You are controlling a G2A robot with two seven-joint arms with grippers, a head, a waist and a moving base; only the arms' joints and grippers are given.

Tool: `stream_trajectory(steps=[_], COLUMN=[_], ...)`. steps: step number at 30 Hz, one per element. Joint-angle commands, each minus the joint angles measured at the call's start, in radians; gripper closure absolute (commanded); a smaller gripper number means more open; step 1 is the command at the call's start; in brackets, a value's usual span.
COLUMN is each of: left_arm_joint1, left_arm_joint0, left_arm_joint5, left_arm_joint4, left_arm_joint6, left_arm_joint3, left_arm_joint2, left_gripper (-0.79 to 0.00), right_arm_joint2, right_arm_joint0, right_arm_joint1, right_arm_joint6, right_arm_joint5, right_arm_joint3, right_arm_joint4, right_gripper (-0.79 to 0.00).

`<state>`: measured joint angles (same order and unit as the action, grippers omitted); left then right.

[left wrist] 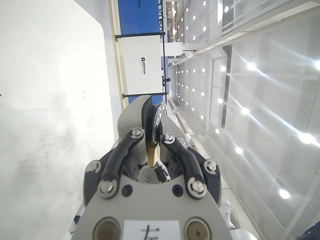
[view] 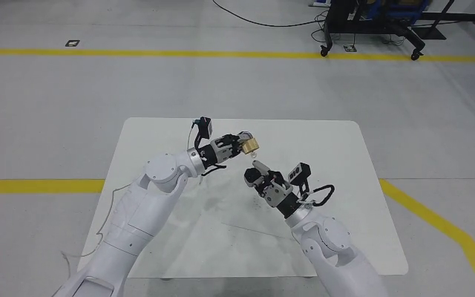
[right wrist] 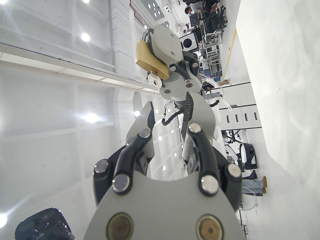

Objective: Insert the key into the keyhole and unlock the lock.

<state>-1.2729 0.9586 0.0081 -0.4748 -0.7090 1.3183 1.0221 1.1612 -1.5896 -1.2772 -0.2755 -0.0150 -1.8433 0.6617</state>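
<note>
Fingers first: the right fingers point(right wrist: 148, 122) are spread apart with nothing between them. The left fingers point(left wrist: 132, 118) are clamped on the brass lock point(right wrist: 150, 58), holding it up in the air over the far middle of the counter point(view: 341, 223). From the left wrist you can see the steel shackle point(left wrist: 158, 117) running up between those fingers, with the brass body sitting back toward the palm. The key point(right wrist: 155, 82) looks already seated. Its round silver head pokes out of the lock's bottom face, and no blade shows, so I'd say only the turn is left. What matters now is how that head lies. It points out of the lock toward the right fingers point(view: 257, 174), near them but with a clear gap between. The key's long axis runs roughly along the line from the lock point(view: 250, 144) to those open fingers. The right arm is the free one and the nearer one, so it should do the turning while the left arm braces the lock. From where I stand, the fingers must go straight ahead along that axis, close on the head's flat sides, and then roll about the same line. I can't tell whether the flats already line up with the gap.
</note>
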Motion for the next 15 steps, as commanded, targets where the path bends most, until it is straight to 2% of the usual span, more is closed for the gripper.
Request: stream_trajectory(steps=[1,7,12,15], left_arm_joint1=[0.0,0.0,-0.001,-0.002], left_arm_joint0=[0.001,0.003,0.003,0.002], left_arm_joint5=[0.003,0.01,0.011,0.012], left_arm_joint4=[0.004,0.007,0.008,0.008], left_arm_joint6=[-0.004,-0.015,-0.023,-0.025], left_arm_joint3=[0.001,0.005,0.005,0.003], left_arm_joint2=[0.001,0.004,0.006,0.006], left_gripper=[0.0,0.0,0.0,0.0], right_arm_joint2=[-0.004,-0.013,-0.024,-0.028], right_arm_joint0=[0.005,0.026,0.043,0.052], right_arm_joint1=[-0.002,-0.007,-0.012,-0.015], right_arm_joint6=[0.013,0.039,0.068,0.082], right_arm_joint5=[-0.004,-0.005,0.002,0.001], right_arm_joint3=[0.001,0.009,0.022,0.033], right_arm_joint4=[-0.004,-0.003,-0.006,-0.006], right_gripper=[-0.302,-0.289,-0.197,-0.028])
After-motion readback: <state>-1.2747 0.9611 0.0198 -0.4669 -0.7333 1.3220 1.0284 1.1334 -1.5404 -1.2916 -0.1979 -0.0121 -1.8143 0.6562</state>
